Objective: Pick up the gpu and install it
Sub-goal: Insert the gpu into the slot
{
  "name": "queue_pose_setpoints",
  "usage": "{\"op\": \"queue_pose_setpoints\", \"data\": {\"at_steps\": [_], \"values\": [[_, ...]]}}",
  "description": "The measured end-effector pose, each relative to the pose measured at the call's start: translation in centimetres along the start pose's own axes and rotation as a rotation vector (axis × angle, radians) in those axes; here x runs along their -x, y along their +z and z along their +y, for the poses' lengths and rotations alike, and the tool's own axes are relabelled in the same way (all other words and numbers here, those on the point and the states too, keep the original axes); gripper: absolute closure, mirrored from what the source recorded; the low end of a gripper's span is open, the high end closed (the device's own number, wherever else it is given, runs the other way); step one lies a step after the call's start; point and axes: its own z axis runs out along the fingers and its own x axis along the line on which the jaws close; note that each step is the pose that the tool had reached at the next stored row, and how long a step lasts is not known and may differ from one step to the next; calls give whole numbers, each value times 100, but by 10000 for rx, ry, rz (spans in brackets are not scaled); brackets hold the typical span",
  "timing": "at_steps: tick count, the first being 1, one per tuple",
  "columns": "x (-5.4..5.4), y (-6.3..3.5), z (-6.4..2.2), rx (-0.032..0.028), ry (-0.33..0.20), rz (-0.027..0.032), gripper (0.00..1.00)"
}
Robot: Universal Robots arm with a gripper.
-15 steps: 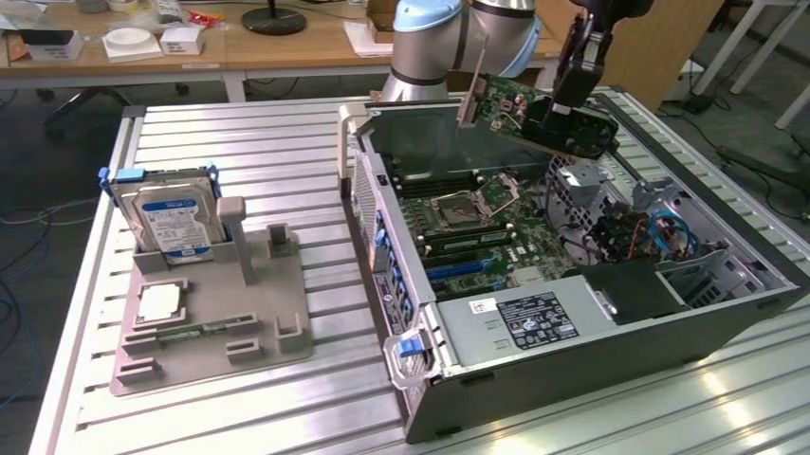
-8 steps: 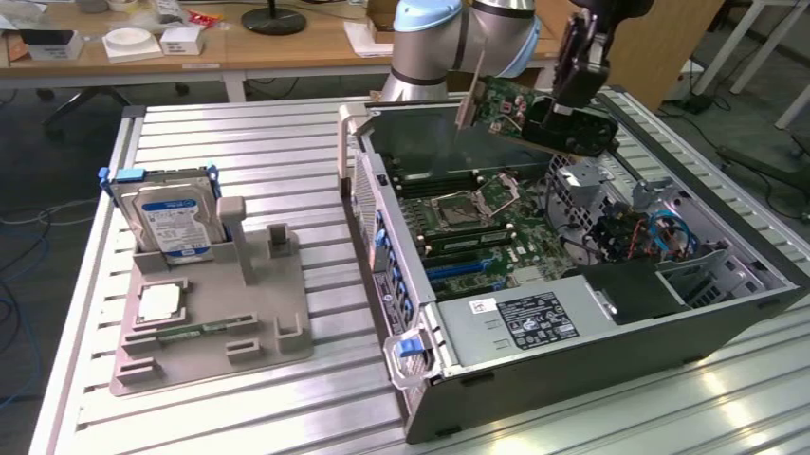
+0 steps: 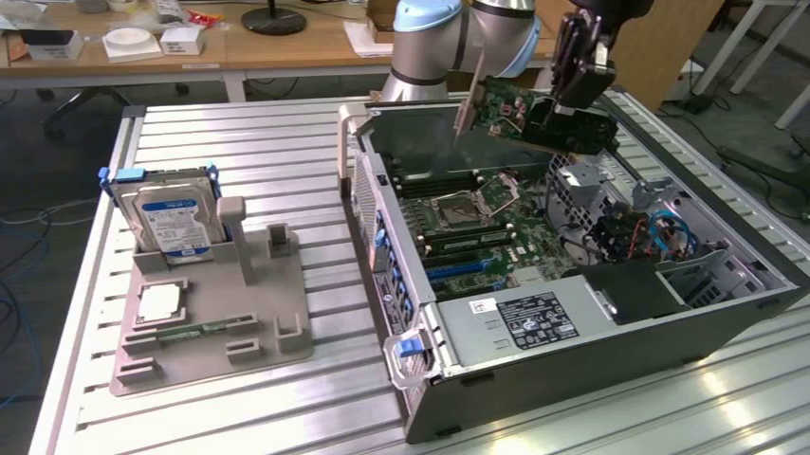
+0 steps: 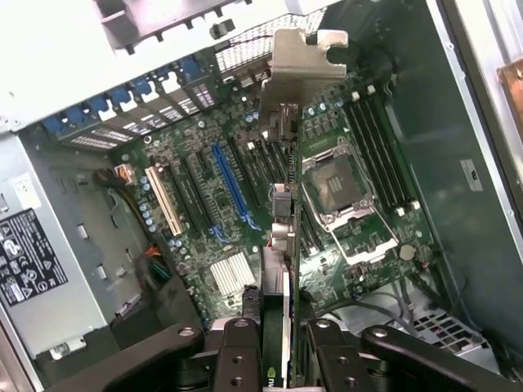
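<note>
The jaws were closed on the gpu (image 3: pixel 513 106), holding it tilted in the air above the open computer case (image 3: pixel 608 374); seen from the wrist, it hung edge-on over the motherboard (image 4: pixel 196 155); a hard drive (image 3: pixel 171 220) stood in its holder on the desk (image 3: pixel 253 142).

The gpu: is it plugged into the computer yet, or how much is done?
Done: the gpu is picked up; it is not on the grey holder where the hard drive stands. In hand: the gripper is shut on it, holding it tilted in the air over the open computer case. Left: it is not yet in any slot; the long blue slot sits empty.
</note>
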Motion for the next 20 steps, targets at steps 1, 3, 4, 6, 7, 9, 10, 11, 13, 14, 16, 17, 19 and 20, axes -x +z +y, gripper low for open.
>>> {"op": "queue_pose_setpoints", "data": {"at_steps": [1, 3, 4, 6, 7, 9, 10, 11, 13, 14, 16, 17, 19, 20], "values": [[0, 0, 0, 1, -99, -1, 73], [-2, 1, -1, 3, -302, -1, 73], [-3, 0, -1, 3, -396, -1, 73], [-4, 0, -2, 3, -589, -2, 73], [-5, 0, -3, 1, -695, -2, 73], [-7, 0, -3, 0, -913, -3, 73], [-8, 0, -3, 0, -1023, -4, 73], [-8, 0, -4, -1, -1131, -4, 73], [-10, 0, -4, -1, -1342, -5, 73], [-11, 0, -5, -4, -1442, -7, 73], [-13, 0, -6, -15, -1639, -11, 73], [-14, 0, -7, -23, -1731, -14, 73], [-15, -1, -7, -49, -1910, -24, 73], [-17, -1, -8, -77, -2003, -33, 73]]}}
